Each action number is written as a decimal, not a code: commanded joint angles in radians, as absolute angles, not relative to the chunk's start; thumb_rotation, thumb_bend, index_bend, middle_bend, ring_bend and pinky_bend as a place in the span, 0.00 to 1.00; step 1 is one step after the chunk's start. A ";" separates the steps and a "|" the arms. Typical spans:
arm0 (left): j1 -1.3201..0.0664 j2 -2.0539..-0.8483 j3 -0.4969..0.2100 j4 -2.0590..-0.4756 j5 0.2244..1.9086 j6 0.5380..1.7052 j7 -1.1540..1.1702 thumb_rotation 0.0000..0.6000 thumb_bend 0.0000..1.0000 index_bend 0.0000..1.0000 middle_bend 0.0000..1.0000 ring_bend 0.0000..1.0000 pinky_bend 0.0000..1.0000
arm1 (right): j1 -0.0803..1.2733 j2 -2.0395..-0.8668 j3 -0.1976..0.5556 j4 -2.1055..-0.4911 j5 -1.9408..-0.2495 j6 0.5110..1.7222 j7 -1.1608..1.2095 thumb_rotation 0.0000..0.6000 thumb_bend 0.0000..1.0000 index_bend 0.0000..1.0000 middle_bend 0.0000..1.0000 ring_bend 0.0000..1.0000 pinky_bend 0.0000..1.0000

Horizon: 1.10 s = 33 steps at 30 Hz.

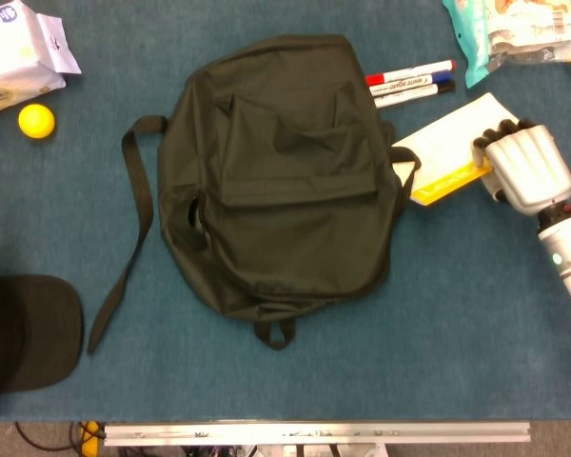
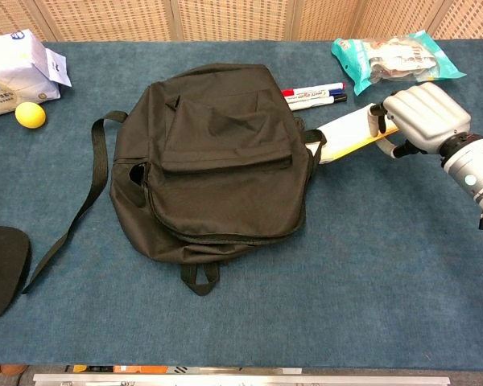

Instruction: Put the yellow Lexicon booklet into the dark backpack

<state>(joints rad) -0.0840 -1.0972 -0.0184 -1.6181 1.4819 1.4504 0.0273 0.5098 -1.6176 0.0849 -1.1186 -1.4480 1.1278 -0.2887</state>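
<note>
The dark backpack (image 1: pixel 285 181) (image 2: pixel 217 161) lies flat in the middle of the blue table, closed as far as I can see. To its right is the yellow Lexicon booklet (image 1: pixel 445 143) (image 2: pixel 346 133), white face up with a yellow strip along its near edge. My right hand (image 1: pixel 525 167) (image 2: pixel 419 117) grips the booklet's right end, fingers over the top. That end is raised off the table, while the left end stays low by the backpack's side. My left hand appears in neither view.
Three markers (image 1: pixel 409 81) (image 2: pixel 314 94) lie just behind the booklet. A snack pack (image 1: pixel 519 33) (image 2: pixel 398 56) sits at the far right. A tissue pack (image 1: pixel 19 52) and yellow ball (image 1: pixel 36 121) sit far left. A black cap (image 1: pixel 29 328) lies near left, beside the backpack's loose strap (image 1: pixel 133 228).
</note>
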 commanded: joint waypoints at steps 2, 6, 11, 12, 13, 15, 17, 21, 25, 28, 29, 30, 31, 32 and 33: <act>-0.083 -1.095 -0.018 -1.617 1.480 1.451 0.027 1.00 0.29 0.30 0.28 0.21 0.22 | 0.499 -1.631 0.074 -1.099 -1.469 1.161 -0.283 1.00 0.34 0.72 0.67 0.47 0.52; -0.083 -1.093 -0.019 -1.615 1.480 1.451 0.026 1.00 0.29 0.30 0.28 0.21 0.22 | 0.483 -1.642 0.069 -1.078 -1.487 1.207 -0.271 1.00 0.34 0.75 0.70 0.51 0.55; -0.087 -1.090 -0.019 -1.616 1.483 1.445 0.030 1.00 0.29 0.30 0.28 0.21 0.22 | 0.461 -1.646 0.070 -1.060 -1.507 1.274 -0.252 1.00 0.34 0.79 0.72 0.54 0.55; -0.089 -1.089 -0.019 -1.616 1.484 1.444 0.031 1.00 0.29 0.30 0.28 0.21 0.22 | 0.456 -1.645 0.070 -1.058 -1.511 1.286 -0.247 1.00 0.33 0.80 0.73 0.54 0.55; -0.091 -1.088 -0.020 -1.617 1.484 1.442 0.032 1.00 0.29 0.30 0.28 0.21 0.22 | 0.450 -1.644 0.070 -1.055 -1.516 1.301 -0.240 1.00 0.33 0.80 0.73 0.55 0.55; -0.094 -1.085 -0.020 -1.618 1.484 1.437 0.036 1.00 0.29 0.30 0.28 0.21 0.22 | 0.442 -1.643 0.069 -1.048 -1.525 1.323 -0.231 1.00 0.33 0.81 0.74 0.56 0.55; -0.099 -1.081 -0.020 -1.620 1.487 1.430 0.043 1.00 0.29 0.30 0.28 0.21 0.22 | 0.435 -1.643 0.069 -1.035 -1.537 1.354 -0.225 1.00 0.33 0.81 0.74 0.56 0.55; -0.114 -1.063 -0.015 -1.629 1.498 1.408 0.058 1.00 0.29 0.30 0.28 0.21 0.22 | 0.421 -1.637 0.075 -1.014 -1.568 1.428 -0.212 1.00 0.31 0.81 0.75 0.57 0.55; -0.135 -1.042 -0.006 -1.643 1.513 1.371 0.068 1.00 0.29 0.30 0.28 0.21 0.22 | 0.412 -1.615 0.087 -1.021 -1.587 1.484 -0.200 1.00 0.30 0.82 0.76 0.58 0.56; -0.153 -1.031 0.000 -1.654 1.529 1.345 0.068 1.00 0.29 0.30 0.28 0.21 0.22 | 0.407 -1.595 0.095 -1.034 -1.594 1.510 -0.201 1.00 0.30 0.82 0.76 0.58 0.56; -0.163 -1.026 0.004 -1.657 1.537 1.330 0.066 1.00 0.29 0.30 0.28 0.21 0.22 | 0.404 -1.586 0.098 -1.040 -1.596 1.520 -0.203 1.00 0.30 0.82 0.76 0.58 0.56; -0.173 -1.020 0.010 -1.662 1.549 1.314 0.061 1.00 0.29 0.30 0.28 0.21 0.22 | 0.402 -1.577 0.101 -1.046 -1.599 1.528 -0.206 1.00 0.30 0.82 0.76 0.59 0.56; -0.181 -1.015 0.014 -1.666 1.558 1.301 0.057 1.00 0.29 0.30 0.28 0.21 0.22 | 0.401 -1.570 0.103 -1.052 -1.600 1.534 -0.208 1.00 0.30 0.82 0.76 0.59 0.56; -0.190 -1.010 0.019 -1.669 1.567 1.288 0.054 1.00 0.29 0.30 0.28 0.21 0.22 | 0.399 -1.564 0.105 -1.057 -1.601 1.538 -0.210 1.00 0.29 0.82 0.76 0.59 0.56; -0.199 -1.005 0.023 -1.673 1.577 1.276 0.051 1.00 0.29 0.30 0.28 0.21 0.22 | 0.397 -1.558 0.107 -1.064 -1.601 1.541 -0.212 1.00 0.29 0.82 0.76 0.59 0.56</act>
<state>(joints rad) -0.1835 -1.0155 0.0135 -1.6645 1.5606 1.2939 0.0578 0.3999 -1.5618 0.1039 -1.0600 -1.5990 1.5378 -0.2093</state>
